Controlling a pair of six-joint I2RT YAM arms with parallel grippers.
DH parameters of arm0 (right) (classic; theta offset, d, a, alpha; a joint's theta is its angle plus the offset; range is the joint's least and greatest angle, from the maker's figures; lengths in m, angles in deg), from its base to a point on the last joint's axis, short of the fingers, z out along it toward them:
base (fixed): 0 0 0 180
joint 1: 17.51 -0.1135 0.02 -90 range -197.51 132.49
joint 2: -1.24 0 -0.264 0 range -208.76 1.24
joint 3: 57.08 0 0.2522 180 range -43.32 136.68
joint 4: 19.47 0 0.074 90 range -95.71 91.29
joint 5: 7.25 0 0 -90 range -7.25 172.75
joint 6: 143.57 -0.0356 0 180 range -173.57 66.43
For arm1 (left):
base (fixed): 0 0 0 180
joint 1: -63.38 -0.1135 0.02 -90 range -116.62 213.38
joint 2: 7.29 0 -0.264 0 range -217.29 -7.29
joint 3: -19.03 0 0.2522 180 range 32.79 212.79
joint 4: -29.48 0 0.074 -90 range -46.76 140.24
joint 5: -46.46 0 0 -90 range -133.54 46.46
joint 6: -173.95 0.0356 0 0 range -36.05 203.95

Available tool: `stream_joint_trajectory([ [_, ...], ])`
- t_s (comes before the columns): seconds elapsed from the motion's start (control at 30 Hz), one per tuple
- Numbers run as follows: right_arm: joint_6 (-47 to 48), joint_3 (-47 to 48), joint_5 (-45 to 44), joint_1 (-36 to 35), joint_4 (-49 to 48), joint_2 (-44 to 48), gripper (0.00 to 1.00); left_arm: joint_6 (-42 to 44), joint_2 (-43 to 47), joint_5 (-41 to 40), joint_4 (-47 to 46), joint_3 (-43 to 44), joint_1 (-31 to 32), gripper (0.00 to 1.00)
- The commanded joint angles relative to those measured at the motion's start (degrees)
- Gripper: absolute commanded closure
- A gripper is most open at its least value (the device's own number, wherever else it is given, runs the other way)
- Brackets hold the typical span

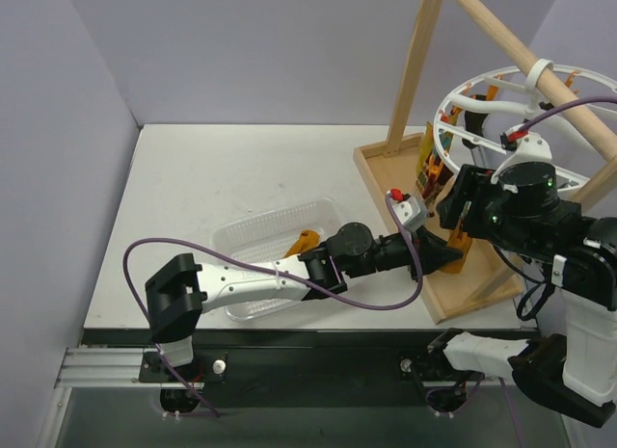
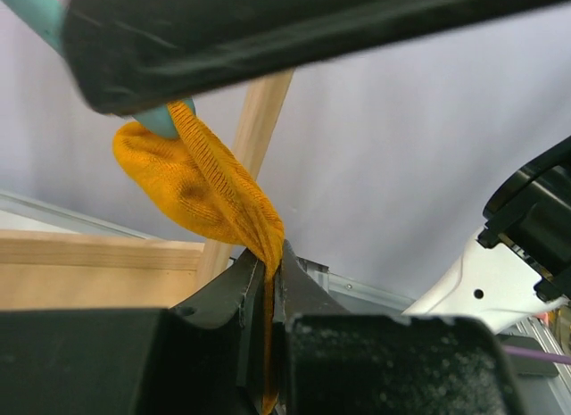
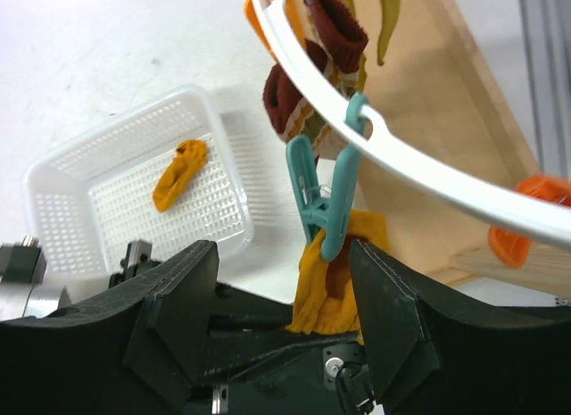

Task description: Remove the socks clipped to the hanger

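- From above, the left gripper [image 1: 451,258] reaches to the right edge of the desk [image 1: 222,178]. It sits under the white hanger [image 1: 453,116], which hangs from a wooden frame [image 1: 413,77]. What it grips is hard to make out from there.
- The left wrist view settles it: the jaws are pressed together on the lower end of a mustard sock [image 2: 201,187]. The sock's top sits in a teal clip [image 2: 165,120].
- The right wrist view shows the right gripper [image 3: 281,294]. It is spread wide and touches nothing, and the same clip and sock show between its fingers, just under the hanger's rim.
- That view also shows dark brown socks [image 3: 343,31] clipped further along the ring.
- A white basket [image 1: 253,234] by the desk's near edge holds a second mustard sock [image 3: 178,174].
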Motion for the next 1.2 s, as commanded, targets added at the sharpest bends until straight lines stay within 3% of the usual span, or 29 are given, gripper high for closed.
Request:
stream_joint_trajectory([
  [0.0,1.19,1.95,-8.20,0.02,1.97,-1.98,0.40,-0.38,-0.74,-3.05,1.18,3.18,1.06,0.95],
  [0.4,3.21,5.12,-13.74,0.02,4.43,-6.20,0.48,-0.29,-1.98,-3.84,1.98,6.00,1.85,0.95],
  [0.87,5.24,-1.64,-13.04,-0.07,3.03,-4.36,0.44,-0.02,-2.24,-3.67,2.77,6.44,2.21,0.95],
  [1.17,5.15,-3.23,-15.85,-0.07,1.36,-3.92,0.54,-0.46,-2.33,-3.05,2.94,6.35,2.38,0.95],
])
